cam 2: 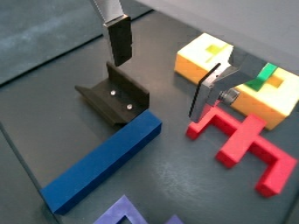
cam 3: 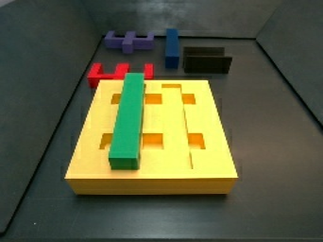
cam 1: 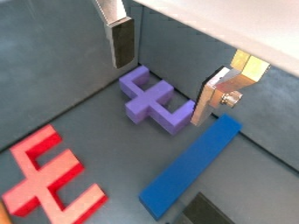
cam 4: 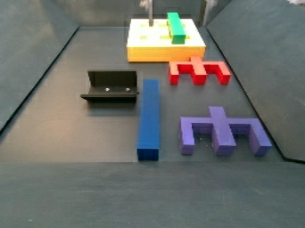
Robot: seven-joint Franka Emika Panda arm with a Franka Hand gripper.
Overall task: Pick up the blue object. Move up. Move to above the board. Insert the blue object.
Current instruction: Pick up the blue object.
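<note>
The blue object (cam 4: 149, 118) is a long royal-blue bar lying flat on the dark floor between the fixture (cam 4: 110, 87) and the purple notched block (cam 4: 223, 134). It also shows in both wrist views (cam 1: 193, 166) (cam 2: 105, 166) and far back in a side view (cam 3: 173, 44). The board (cam 3: 202, 156) is a yellow-orange slab with a green bar (cam 3: 128, 118) lying in one groove; it also shows in the other side view (cam 4: 149, 49). My gripper (cam 1: 163, 92) (cam 2: 160, 87) is open and empty, well above the floor, over the area near the bar, the fixture (cam 2: 117, 98) and the purple block (cam 1: 152, 96).
A red comb-like block (cam 4: 201, 70) lies between the board and the purple block and shows in both wrist views (cam 1: 52, 179) (cam 2: 246, 140). Grey walls enclose the floor on all sides.
</note>
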